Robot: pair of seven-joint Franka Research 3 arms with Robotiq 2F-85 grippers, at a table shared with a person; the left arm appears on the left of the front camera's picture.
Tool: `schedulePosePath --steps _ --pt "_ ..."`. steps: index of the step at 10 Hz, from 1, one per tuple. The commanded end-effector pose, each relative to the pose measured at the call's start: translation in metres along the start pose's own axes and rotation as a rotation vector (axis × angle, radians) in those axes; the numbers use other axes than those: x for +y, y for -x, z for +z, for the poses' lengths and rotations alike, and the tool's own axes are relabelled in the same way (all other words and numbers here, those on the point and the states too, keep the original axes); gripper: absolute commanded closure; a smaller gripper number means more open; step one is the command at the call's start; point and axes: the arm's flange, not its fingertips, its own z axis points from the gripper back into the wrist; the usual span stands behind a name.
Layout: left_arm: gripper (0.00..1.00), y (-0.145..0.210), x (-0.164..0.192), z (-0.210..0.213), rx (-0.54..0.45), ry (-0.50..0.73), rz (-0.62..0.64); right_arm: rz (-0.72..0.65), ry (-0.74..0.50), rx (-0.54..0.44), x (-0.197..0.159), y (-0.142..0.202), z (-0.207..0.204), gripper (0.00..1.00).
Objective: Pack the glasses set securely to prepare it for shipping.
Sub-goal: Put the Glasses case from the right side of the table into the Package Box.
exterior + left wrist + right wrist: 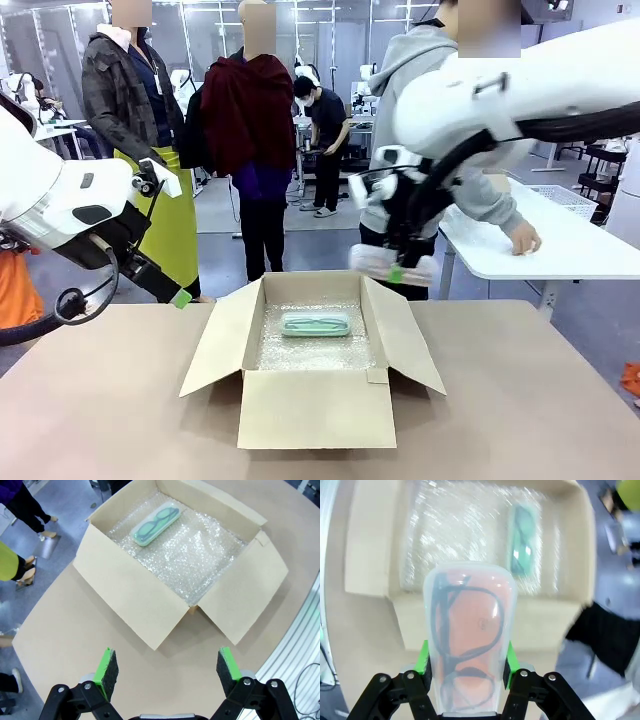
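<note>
Right jaws pinch the pink case point(467, 630) across its width near the middle, above the box's point(315, 410) far rim. Left jaws hang spread, left of the box. I worry the slick case slips out, or lands on the mint case point(315, 323) inside the box.

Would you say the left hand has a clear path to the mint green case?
Probably yes: the box stands open, the mint green case lies uncovered, and the left hand is open.

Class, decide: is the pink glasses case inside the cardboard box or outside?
Outside: the right gripper holds the pink case aloft; the mint green case lies inside the box.
</note>
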Motion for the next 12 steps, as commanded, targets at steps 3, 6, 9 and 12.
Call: schedulePosePath --steps 3,6,9,12 --pt "0.00 0.001 0.001 0.001 -0.001 -0.005 -0.004 0.073 -0.091 0.070 -0.028 -0.083 -0.077 0.37" --pt "0.00 0.001 0.001 0.001 -0.001 -0.005 -0.004 0.048 -0.127 0.127 -0.035 -0.114 -0.134 0.37" --pt "0.00 0.001 0.001 0.001 -0.001 -0.005 -0.004 0.053 -0.143 0.155 -0.025 -0.120 -0.188 0.37" --pt "0.00 0.001 0.001 0.001 -0.001 -0.005 -0.004 0.038 -0.174 0.199 -0.033 -0.110 -0.237 0.37"
